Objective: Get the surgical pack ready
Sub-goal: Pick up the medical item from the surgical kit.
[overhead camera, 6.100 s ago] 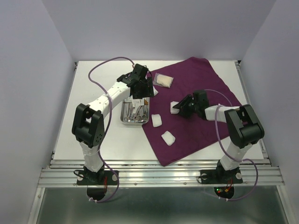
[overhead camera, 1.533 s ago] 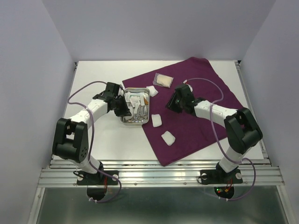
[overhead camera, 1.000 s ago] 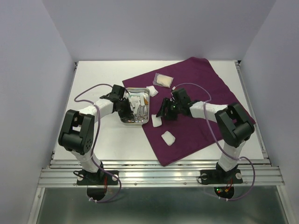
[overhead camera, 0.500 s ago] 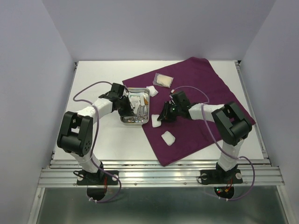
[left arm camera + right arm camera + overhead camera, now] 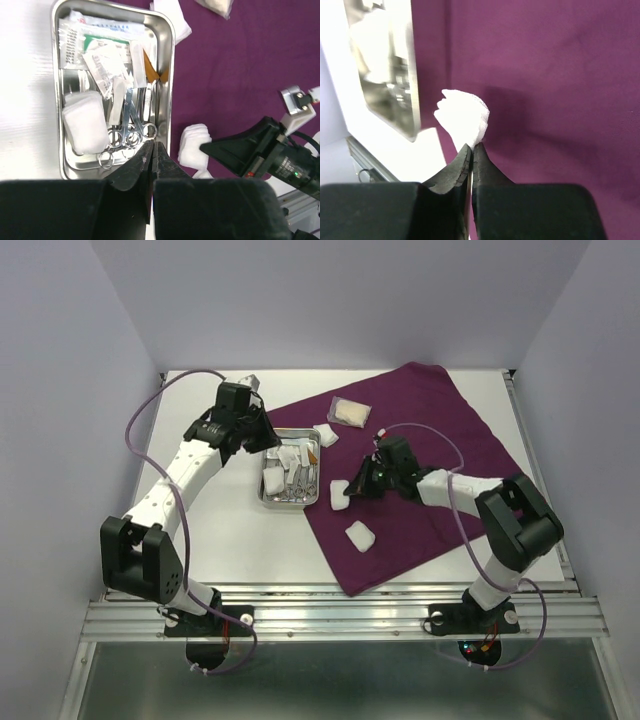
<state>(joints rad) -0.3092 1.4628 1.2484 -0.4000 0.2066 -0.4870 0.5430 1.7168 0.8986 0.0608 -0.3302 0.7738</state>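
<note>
The dark-purple cloth (image 5: pixel 430 430) lies spread on the right of the table. The steel tray (image 5: pixel 265 480) sits at the cloth's left edge. It holds scissors and forceps (image 5: pixel 132 127), clear packets (image 5: pixel 105 55) and a gauze square (image 5: pixel 85 122). My right gripper (image 5: pixel 351 491) is low on the cloth, shut on the corner of a white gauze square (image 5: pixel 465 117) just right of the tray. My left gripper (image 5: pixel 152 146) is shut and empty, hovering by the tray's far-left corner.
A second gauze square (image 5: pixel 360 536) lies on the cloth nearer the front. A third (image 5: pixel 327 436) sits by the tray's far corner. A clear packet with pale contents (image 5: pixel 351 412) rests at the back of the cloth. White tabletop (image 5: pixel 200 530) extends left of the tray.
My right gripper has closed on the gauze square beside the tray. The left arm has pulled up and back from the tray toward the rear left, its gripper staying shut.
</note>
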